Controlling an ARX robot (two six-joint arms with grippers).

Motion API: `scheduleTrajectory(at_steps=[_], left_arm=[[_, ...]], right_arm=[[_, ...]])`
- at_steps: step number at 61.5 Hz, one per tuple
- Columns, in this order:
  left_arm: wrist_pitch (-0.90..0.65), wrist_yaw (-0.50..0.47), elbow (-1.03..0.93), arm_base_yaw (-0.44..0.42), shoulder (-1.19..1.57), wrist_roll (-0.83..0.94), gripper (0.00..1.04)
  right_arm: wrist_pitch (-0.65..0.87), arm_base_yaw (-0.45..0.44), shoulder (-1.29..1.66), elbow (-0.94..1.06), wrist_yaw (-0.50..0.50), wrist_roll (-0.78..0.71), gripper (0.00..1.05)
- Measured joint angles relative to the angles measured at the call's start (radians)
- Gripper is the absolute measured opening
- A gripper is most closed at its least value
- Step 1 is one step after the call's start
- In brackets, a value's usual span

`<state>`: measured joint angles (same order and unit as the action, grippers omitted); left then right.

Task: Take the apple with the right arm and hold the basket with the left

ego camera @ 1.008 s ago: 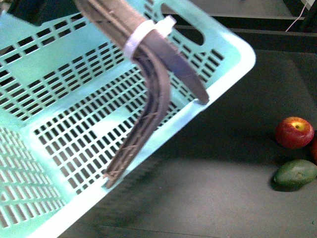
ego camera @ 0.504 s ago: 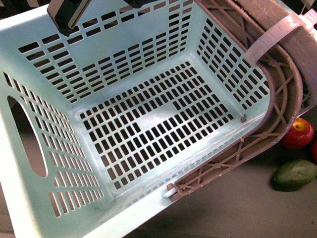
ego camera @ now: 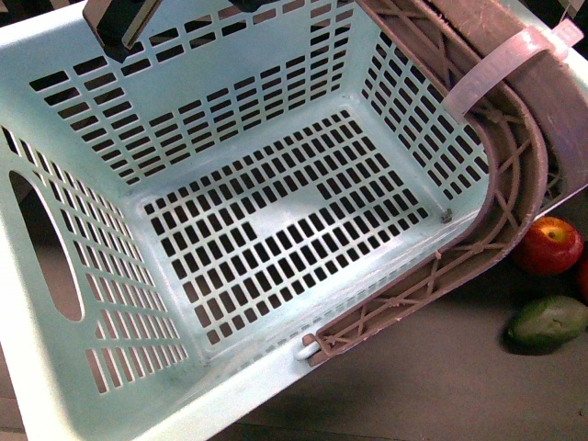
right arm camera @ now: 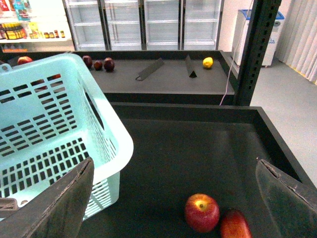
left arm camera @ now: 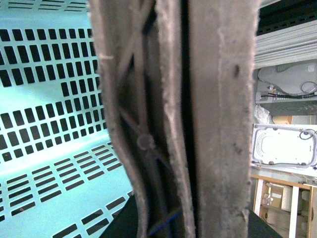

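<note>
Dark tabletop (right arm camera: 198, 148) stretches ahead, with glass-door coolers (right arm camera: 148, 20) along the back wall and a shelf of dark fruits (right arm camera: 99, 63) and one yellow fruit (right arm camera: 208, 62).

Over the tabletop, the right tool (right arm camera: 173, 163) hangs with its two dark fingers (right arm camera: 59, 203) spread wide and nothing between them. Past them the apple (right arm camera: 201, 212) sits on the tabletop, yellow patch up, touching a deeper red fruit (right arm camera: 235, 225), well apart from the basket (right arm camera: 49, 114).

As for the left tool, I cannot tell how it stands. Its wrist view is filled by the two brown handles (left arm camera: 218, 124) lying pressed together, with the mint basket wall (left arm camera: 49, 99) behind.

The front view gives what the wrist views lack. The basket (ego camera: 230, 101) is tilted with its mouth toward the camera, and its slotted floor shows bare from wall to wall. The brown handles (ego camera: 514, 184) curve over its right rim, bound by a white tie (ego camera: 501, 64). Just beyond them lies the apple (ego camera: 549, 244), and near it a green fruit (ego camera: 548, 322) that the right wrist view does not show.
</note>
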<state>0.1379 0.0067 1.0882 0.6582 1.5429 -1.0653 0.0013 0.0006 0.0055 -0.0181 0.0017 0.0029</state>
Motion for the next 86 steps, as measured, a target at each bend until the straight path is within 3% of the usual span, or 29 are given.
scheduleTrajectory(at_steps=[7,14,18,26,36,43,52,68,86], left_arm=[[0.0,0.0,0.0,0.0,0.0,0.0,0.17],[0.0,0.0,0.0,0.0,0.0,0.001,0.17],[0.0,-0.002,0.002,0.001,0.0,0.003,0.17],[0.0,0.0,0.002,0.001,0.0,0.004,0.17],[0.0,0.0,0.003,0.001,0.0,0.004,0.17],[0.0,-0.003,0.003,0.001,0.0,0.005,0.17],[0.0,-0.003,0.003,0.001,0.0,0.005,0.17],[0.0,-0.001,0.003,0.001,0.0,0.005,0.17],[0.0,-0.001,0.003,0.001,0.0,0.005,0.17]], right_arm=[[0.0,0.0,0.0,0.0,0.001,0.0,0.96],[-0.329,0.064,0.232,-0.134,0.328,0.142,0.96],[-0.376,0.037,0.346,-0.151,0.377,0.169,0.96],[-0.237,-0.081,0.523,-0.151,0.274,0.159,0.96],[0.092,-0.197,0.89,-0.194,0.139,0.064,0.96],[0.372,-0.228,1.267,-0.288,0.108,-0.045,0.96],[0.568,-0.224,1.64,-0.423,0.092,-0.165,0.96],[0.528,-0.181,2.102,-0.681,0.11,-0.277,0.96],[0.426,-0.133,2.271,-0.922,0.102,-0.285,0.96]])
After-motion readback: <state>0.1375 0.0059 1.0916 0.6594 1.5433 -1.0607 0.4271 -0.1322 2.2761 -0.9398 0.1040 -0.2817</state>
